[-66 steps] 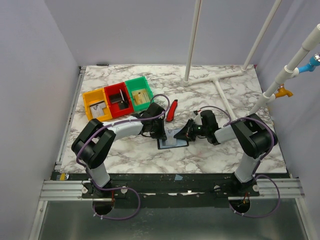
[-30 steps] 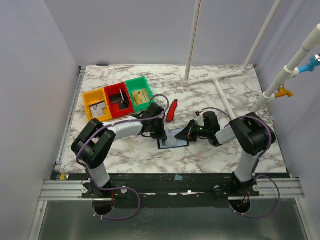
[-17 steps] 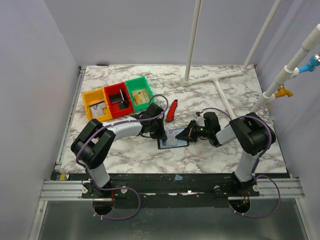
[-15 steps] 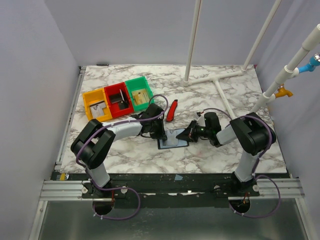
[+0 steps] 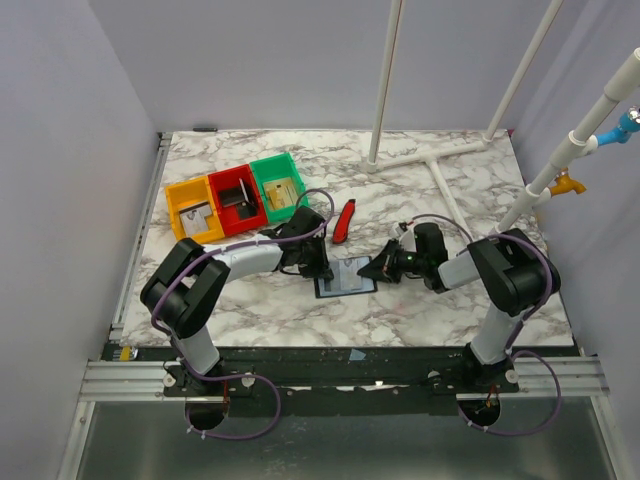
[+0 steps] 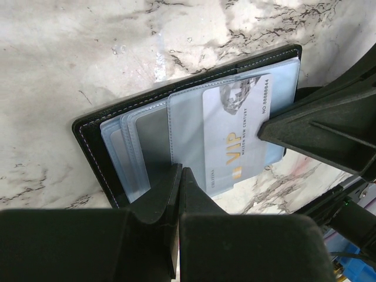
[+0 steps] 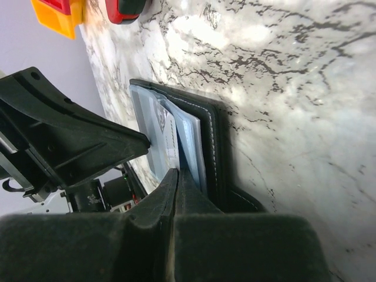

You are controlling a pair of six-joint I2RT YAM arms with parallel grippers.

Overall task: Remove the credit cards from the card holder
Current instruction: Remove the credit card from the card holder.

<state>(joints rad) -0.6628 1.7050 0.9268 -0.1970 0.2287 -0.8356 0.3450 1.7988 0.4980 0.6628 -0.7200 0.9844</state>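
Note:
The card holder [image 5: 345,278] lies open on the marble between the two arms, black with bluish-grey pockets [image 6: 141,147]. A pale grey credit card [image 6: 235,138] marked VIP sticks partway out of a pocket towards the right. My left gripper [image 6: 180,171] is shut, and its tips press down on the pockets at the holder's near edge [image 5: 322,268]. From the right side my right gripper [image 7: 176,171] is shut too, its tips [image 5: 373,270] against the card's edge among the pocket leaves [image 7: 191,144]. I see the card's edge clamped between the right pair of jaws.
Orange [image 5: 195,212], red [image 5: 236,200] and green [image 5: 278,186] bins stand in a row at the back left; a tan card [image 5: 284,196] lies in the green one. A red-and-black tool [image 5: 343,220] lies just behind the holder. A white pipe frame [image 5: 440,160] stands at the back right.
The right gripper has shifted slightly to the right and nearer. The left arm and the card holder have stayed put.

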